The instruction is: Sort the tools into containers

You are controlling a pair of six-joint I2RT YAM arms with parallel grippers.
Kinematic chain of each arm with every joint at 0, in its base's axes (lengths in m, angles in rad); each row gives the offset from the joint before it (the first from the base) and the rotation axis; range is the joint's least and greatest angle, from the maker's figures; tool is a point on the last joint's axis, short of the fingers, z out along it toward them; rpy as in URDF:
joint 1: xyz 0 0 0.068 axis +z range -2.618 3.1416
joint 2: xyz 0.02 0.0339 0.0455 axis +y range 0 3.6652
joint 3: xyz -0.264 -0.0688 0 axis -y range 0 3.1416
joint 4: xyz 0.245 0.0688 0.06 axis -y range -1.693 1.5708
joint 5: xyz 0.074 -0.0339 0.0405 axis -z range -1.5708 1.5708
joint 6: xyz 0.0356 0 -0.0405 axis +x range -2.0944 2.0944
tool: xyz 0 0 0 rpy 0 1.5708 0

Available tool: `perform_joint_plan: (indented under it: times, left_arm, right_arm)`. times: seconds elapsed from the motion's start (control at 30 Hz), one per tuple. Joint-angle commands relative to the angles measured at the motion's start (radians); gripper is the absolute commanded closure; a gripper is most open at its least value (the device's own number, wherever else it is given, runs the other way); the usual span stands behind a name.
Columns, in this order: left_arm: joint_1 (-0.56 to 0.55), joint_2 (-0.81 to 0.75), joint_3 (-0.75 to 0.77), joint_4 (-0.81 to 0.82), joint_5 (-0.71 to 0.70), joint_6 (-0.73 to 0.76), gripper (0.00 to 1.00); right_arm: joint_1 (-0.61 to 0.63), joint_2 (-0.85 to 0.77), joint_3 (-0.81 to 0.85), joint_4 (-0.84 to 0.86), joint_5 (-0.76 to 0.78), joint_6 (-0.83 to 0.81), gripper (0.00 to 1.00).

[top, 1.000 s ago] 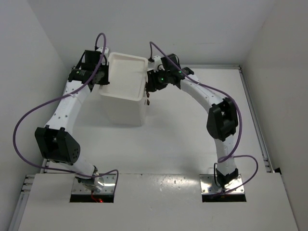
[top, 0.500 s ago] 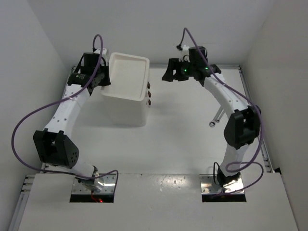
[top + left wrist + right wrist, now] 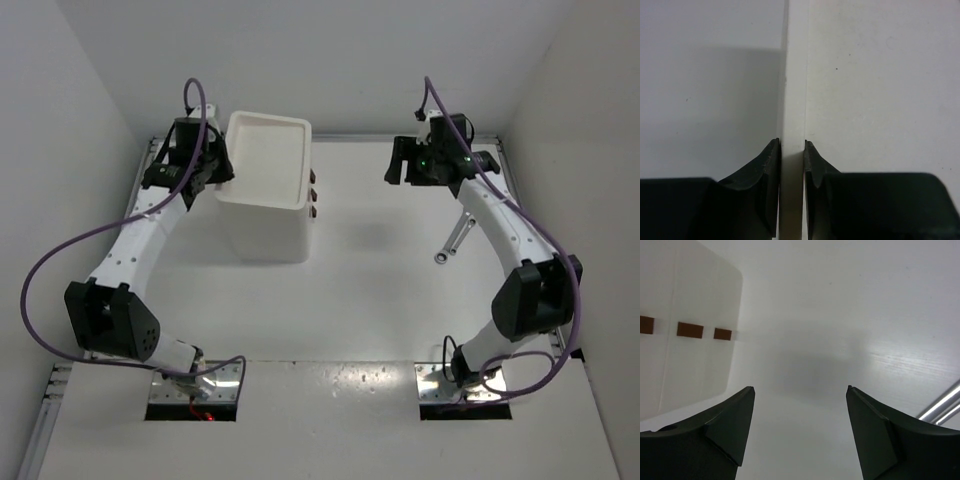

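Observation:
The white drawer unit (image 3: 262, 215) stands at the back left, its tray top (image 3: 266, 152) bare and its three brown knobs (image 3: 312, 195) facing right. My left gripper (image 3: 214, 170) is shut on the unit's left rim (image 3: 794, 75), which sits between the jaws (image 3: 791, 142). My right gripper (image 3: 394, 165) is open and empty above the table, well right of the unit. Slim silver wrenches (image 3: 452, 240) lie on the table under the right arm, and show at the lower right of the right wrist view (image 3: 942, 405). The screwdrivers and pliers are out of view.
White walls close in the table at the back and on both sides. The right wrist view shows the drawer unit (image 3: 695, 365) and its knobs (image 3: 690, 330) at the left. Purple cables loop off both arms.
My right gripper has swung from beside the drawer knobs out to the right, which uncovered the wrenches on the table. My left gripper stays on the unit's rim.

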Motion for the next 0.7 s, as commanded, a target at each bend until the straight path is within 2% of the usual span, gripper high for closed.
perform_joint_plan:
  times: [0.0, 0.17, 0.2, 0.3, 0.33, 0.4, 0.43, 0.53, 0.67]
  left_arm:
    - [-0.098, -0.002, -0.054, -0.099, 0.148, -0.167, 1.00]
    - [-0.144, -0.002, -0.072, -0.090, 0.148, -0.167, 0.97]
    - [-0.144, -0.002, -0.072, -0.090, 0.148, -0.167, 0.85]
    - [-0.144, -0.002, -0.072, -0.081, 0.116, -0.158, 0.68]
    - [-0.144, -0.002, -0.072, -0.081, 0.107, -0.158, 0.53]
    - [-0.133, -0.002, -0.072, -0.081, 0.084, -0.149, 0.37]
    - [-0.133, -0.002, -0.063, -0.070, 0.084, -0.149, 0.33]
    - [-0.112, -0.002, -0.019, -0.070, 0.059, -0.112, 0.32]
    - [-0.102, -0.002, 0.113, -0.070, 0.042, -0.034, 0.32]
  right_arm:
    - [-0.037, 0.006, -0.016, -0.042, -0.006, 0.036, 0.25]
    - [-0.104, 0.026, -0.054, -0.053, -0.101, 0.094, 0.21]
    - [-0.123, 0.026, -0.065, -0.053, -0.110, 0.094, 0.21]
    - [-0.147, 0.026, -0.065, -0.053, -0.150, 0.094, 0.21]
    - [-0.157, 0.026, -0.075, -0.053, -0.161, 0.083, 0.21]
    - [-0.174, 0.026, -0.085, -0.053, -0.184, 0.074, 0.19]
    - [-0.189, 0.026, -0.085, -0.053, -0.195, 0.074, 0.19]
    - [-0.213, 0.026, -0.106, -0.053, -0.195, 0.065, 0.16]
    - [-0.232, 0.026, -0.106, -0.053, -0.210, 0.042, 0.16]
